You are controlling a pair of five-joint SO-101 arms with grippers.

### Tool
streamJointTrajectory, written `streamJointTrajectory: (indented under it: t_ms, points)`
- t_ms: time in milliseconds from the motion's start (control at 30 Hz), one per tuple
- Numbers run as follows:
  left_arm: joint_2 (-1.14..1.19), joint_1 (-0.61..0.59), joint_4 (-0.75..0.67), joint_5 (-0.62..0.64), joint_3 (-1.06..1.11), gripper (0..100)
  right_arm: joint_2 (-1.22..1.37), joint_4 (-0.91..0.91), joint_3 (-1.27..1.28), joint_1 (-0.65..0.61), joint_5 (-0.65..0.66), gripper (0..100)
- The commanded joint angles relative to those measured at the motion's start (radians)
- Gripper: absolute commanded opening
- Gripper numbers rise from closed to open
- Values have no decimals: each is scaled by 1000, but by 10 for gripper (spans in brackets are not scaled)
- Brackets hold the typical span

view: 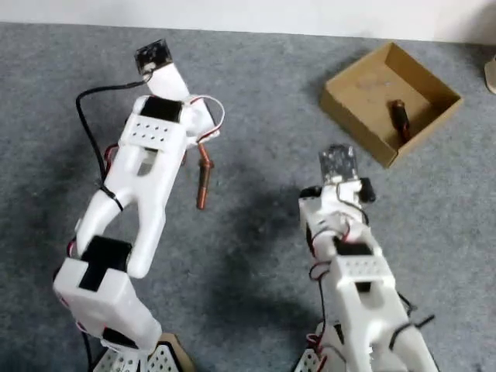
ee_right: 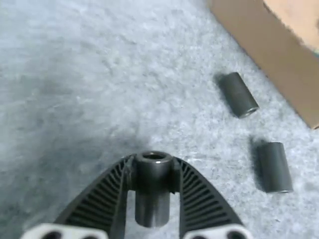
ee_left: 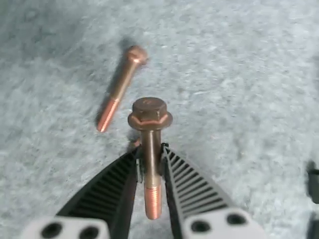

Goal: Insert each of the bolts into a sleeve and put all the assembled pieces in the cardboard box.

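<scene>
**A:** Grip state, both arms?

**B:** Left fingers [ee_left: 115, 189] are closed on the shank of a copper hex-flange bolt [ee_left: 149, 124]. Right fingers [ee_right: 104, 196] are clamped around a dark grey steel sleeve [ee_right: 151, 199]. Both pieces are held off the table [ee_left: 239, 74].

**A:** Axes?

**B:** The bolt's long axis runs along the gap between the fingers. Its head sits out past the tips and its threaded end points back toward the wrist. The sleeve lies the same way, with its open bore just beyond the tips.

**A:** Step in hand?

**B:** Mating bolt to sleeve, as I read it. The threaded end faces inward, so the thread, not the flange, has to meet the bore. Get the two axes collinear before closing the distance, then feed slowly. A slight tilt would likely jam the thread on the sleeve's rim. Grip on the shank looks narrow, so the bolt may pivot under side load.

**A:** Further out?

**B:** Beyond the left tips a second copper bolt [ee_left: 119, 87] lies flat, well apart from the held one. Beyond the right tips lie two loose dark sleeves [ee_right: 238, 94] [ee_right: 273, 167], both near the brown cardboard box [ee_right: 264, 45]. One assembled piece [view: 400, 118] is in the box.
</scene>
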Motion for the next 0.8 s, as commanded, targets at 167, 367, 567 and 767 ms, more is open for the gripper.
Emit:
streamJointTrajectory:
  t_ms: [167,367,567,767]
  points:
    - [-176,48,-49,-127,-12,5,-380,-33,154,-27,54,4]
    - [-294,85,-52,-232,-12,5,-619,-35,294,-104,160,4]
    - [-369,165,-51,-292,16,5,-932,-33,441,-117,160,4]
    - [-380,216,-172,-293,213,5,-1142,166,484,-117,158,4]
